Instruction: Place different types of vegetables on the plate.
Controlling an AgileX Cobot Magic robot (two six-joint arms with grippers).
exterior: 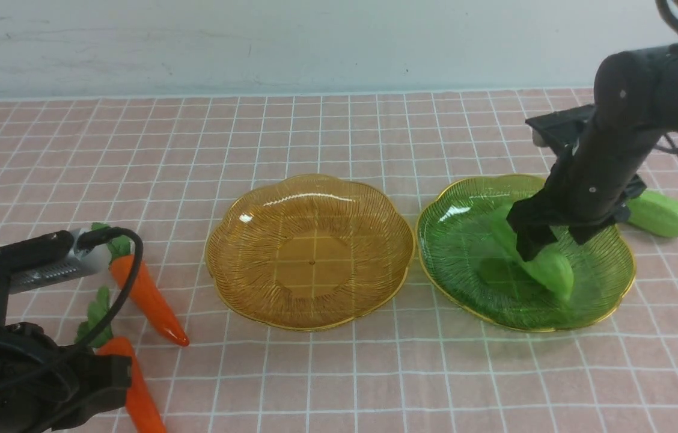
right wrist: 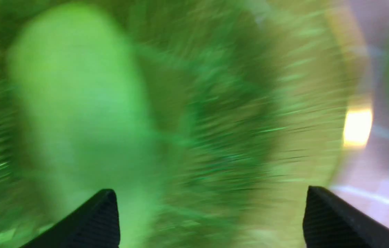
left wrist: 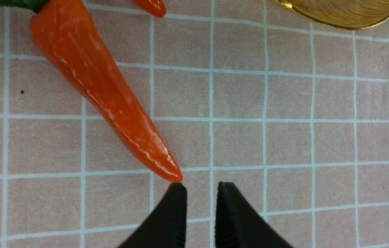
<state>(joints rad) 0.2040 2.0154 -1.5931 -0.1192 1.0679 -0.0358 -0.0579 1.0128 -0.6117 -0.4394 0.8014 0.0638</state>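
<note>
Toward the right edge of the table, midway between front and back, a green plate [exterior: 459, 240] is seen on the pink checked cloth [exterior: 339, 132]. One cucumber [exterior: 552, 273] is lying inside this plate, to the right of its centre, slanted with one end toward the front edge. The right gripper [exterior: 555, 239] is held just over the cucumber's far end; its jaws are spread wide and nothing is gripped between them. Contact between a finger and the cucumber cannot be judged, the right wrist view being heavily blurred. A second cucumber [exterior: 660, 213] is noted on the cloth just outside the plate's far right rim, close to the right edge and partly hidden by the arm. At the table's centre an amber plate [exterior: 243, 240] is placed, just beside the green one, and nothing is lying in it. Near the front left corner two carrots are recorded on the cloth, both pointed toward the front edge: the far carrot [exterior: 149, 297] and the near carrot [exterior: 140, 397], the latter partly covered by the left arm. The left gripper [left wrist: 201, 193] is poised above bare cloth with its jaws drawn almost together, only a narrow slit being left, and nothing is held. One fingertip [left wrist: 177, 193] is seen just beside the near carrot's point.
</note>
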